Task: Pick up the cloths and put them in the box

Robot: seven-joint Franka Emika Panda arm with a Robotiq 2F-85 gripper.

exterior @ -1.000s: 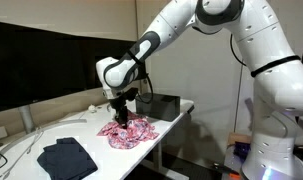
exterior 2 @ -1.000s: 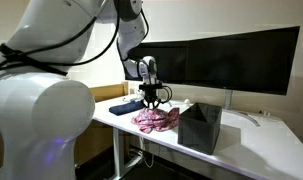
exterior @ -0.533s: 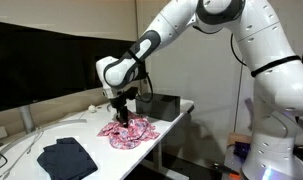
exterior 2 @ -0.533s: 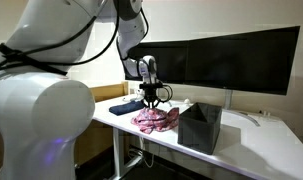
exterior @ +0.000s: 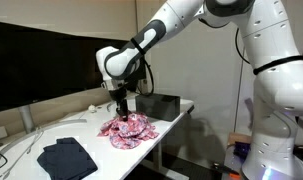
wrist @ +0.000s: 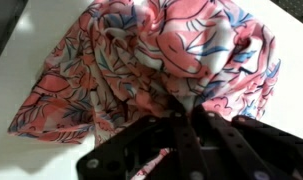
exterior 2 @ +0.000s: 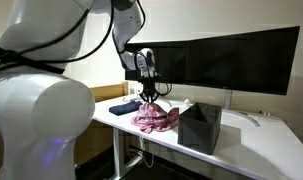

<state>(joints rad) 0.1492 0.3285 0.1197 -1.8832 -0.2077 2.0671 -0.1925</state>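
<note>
The pink-red floral cloth point(exterior: 128, 130) point(exterior 2: 156, 118) lies bunched on the white table point(exterior: 91, 132), its middle pulled up into a peak. My gripper point(exterior: 122, 108) point(exterior 2: 149, 100) is shut on that peak. In the wrist view the black fingers meet on a fold of the floral cloth point(wrist: 161, 50) at the gripper point(wrist: 183, 110). The plain dark cloth point(exterior: 66, 157) point(exterior 2: 126, 108) lies flat further along the table, apart from the gripper. The dark open-topped box point(exterior: 156, 105) point(exterior 2: 201, 127) stands just beyond the pink cloth at the table's end.
Large black monitor screens point(exterior: 31, 60) point(exterior 2: 231, 60) stand along the back of the table. Thin white cables point(exterior: 16, 150) trail near the dark cloth. The table's edge point(exterior 2: 171, 145) runs close by the box and cloth.
The jaws have shut on the pink cloth. The gripper has risen slightly, drawing the cloth's middle upward.
</note>
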